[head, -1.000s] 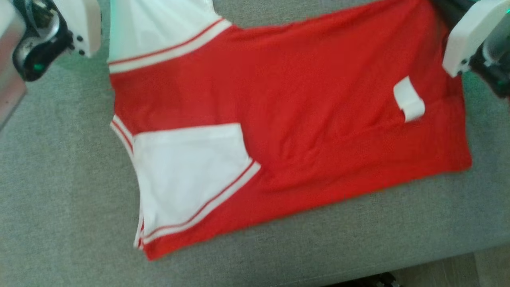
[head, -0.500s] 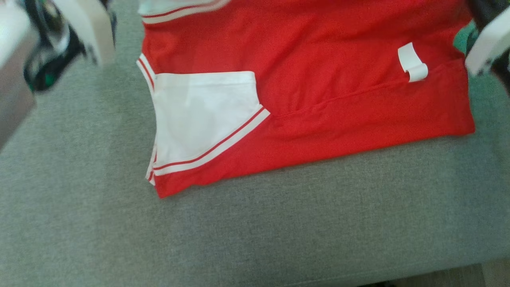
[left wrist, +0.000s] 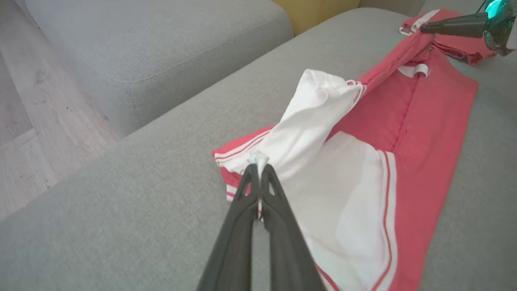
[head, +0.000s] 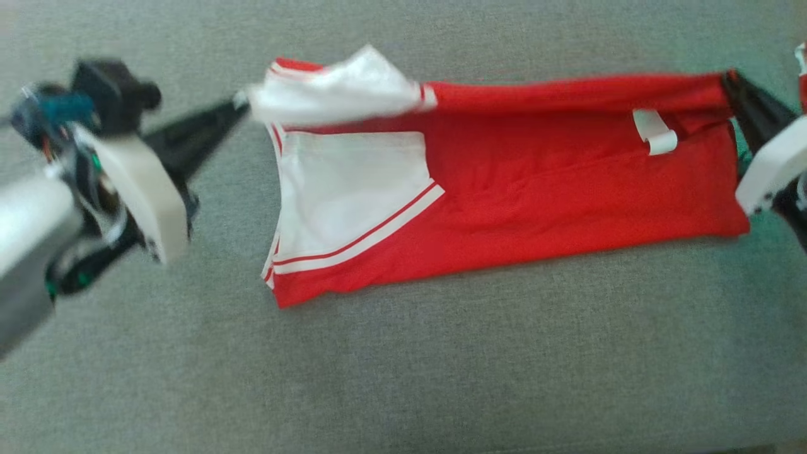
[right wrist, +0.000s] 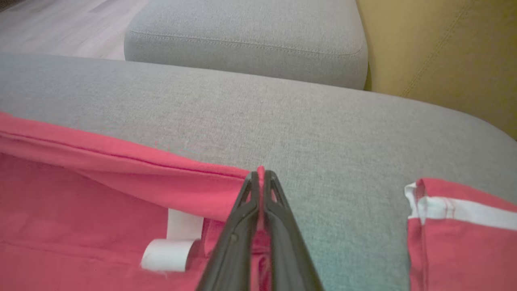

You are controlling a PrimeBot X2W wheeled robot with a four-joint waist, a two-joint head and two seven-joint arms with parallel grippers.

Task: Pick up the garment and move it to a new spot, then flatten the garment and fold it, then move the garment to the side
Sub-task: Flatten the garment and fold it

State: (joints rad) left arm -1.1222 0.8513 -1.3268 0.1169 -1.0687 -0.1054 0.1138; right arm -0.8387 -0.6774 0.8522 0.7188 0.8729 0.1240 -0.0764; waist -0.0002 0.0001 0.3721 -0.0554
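Item: red garment [head: 555, 189], white-sleeved, lying lengthwise on a grey sofa seat [head: 403, 366], with its far long edge raised and drawn taut between the two hands. Left hand [head: 241, 103]: dark fingers pressed together, pinching the bunched tip of a white sleeve [head: 340, 91] at the garment's left end. The left wrist view gives this grip closely, with a small tuft of white cloth standing out past the fingertips. Right hand [head: 730, 77]: fingers likewise pressed together, nipping the red corner at the garment's right end. The right wrist view shows a sliver of red cloth between the tips, and the left wrist view shows the same hand far off at its upper right. Second sleeve [head: 353, 189]: white with a red-and-white stripe band, flat on the red body below the raised edge. White label [head: 656, 132]: curled, near the right end, just beside the right hand. The head view is blurred at the left arm but takes in the garment's full length. The wrist views add surroundings: a separate grey cushion [right wrist: 250, 36] beyond the seat, yellow upholstery [right wrist: 444, 60], pale wood floor [left wrist: 24, 121], and another red-and-white cloth [right wrist: 456, 226] lying on the seat just beyond the garment's right end.
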